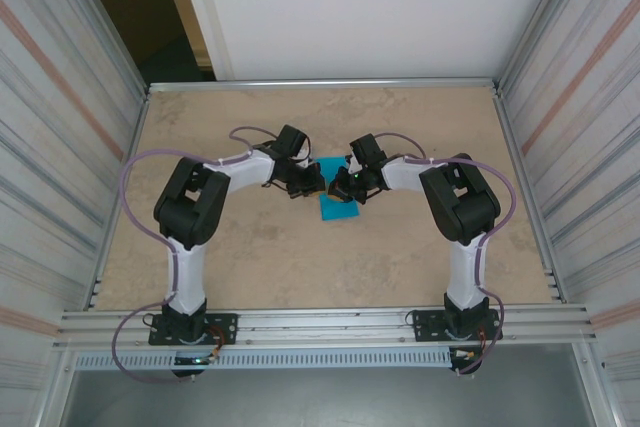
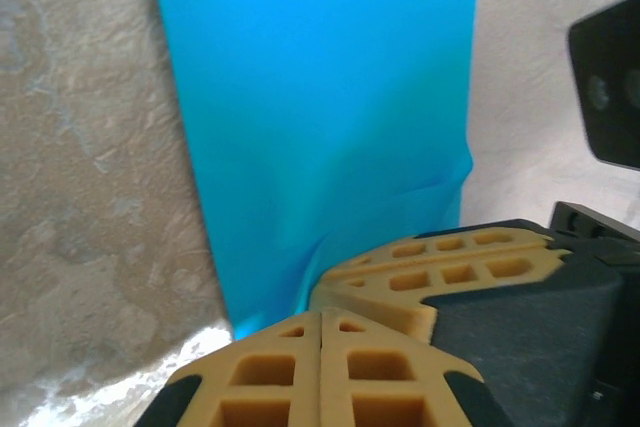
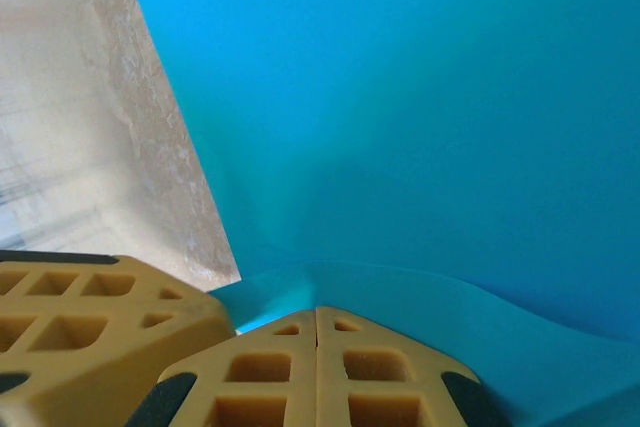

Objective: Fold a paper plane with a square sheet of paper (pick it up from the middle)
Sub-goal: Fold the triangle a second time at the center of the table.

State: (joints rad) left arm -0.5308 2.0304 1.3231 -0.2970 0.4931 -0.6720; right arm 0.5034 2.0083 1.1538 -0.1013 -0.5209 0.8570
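The square sheet of paper (image 1: 338, 209) is bright cyan-blue and lies at the middle of the table, partly under both grippers. My left gripper (image 1: 318, 179) meets it from the left and my right gripper (image 1: 345, 185) from the right, tips almost touching. In the left wrist view the left gripper (image 2: 321, 315) is shut, and the sheet (image 2: 320, 117) buckles up to its tip. In the right wrist view the right gripper (image 3: 317, 312) is shut on a raised ridge of the sheet (image 3: 400, 127). The paper plane is out of view.
The tan table (image 1: 250, 247) is fenced by metal walls on the left (image 1: 60, 147) and right (image 1: 580, 147). An aluminium rail (image 1: 320, 322) with both arm bases runs along the near edge. The right gripper's fingers (image 2: 440, 262) crowd the left wrist view.
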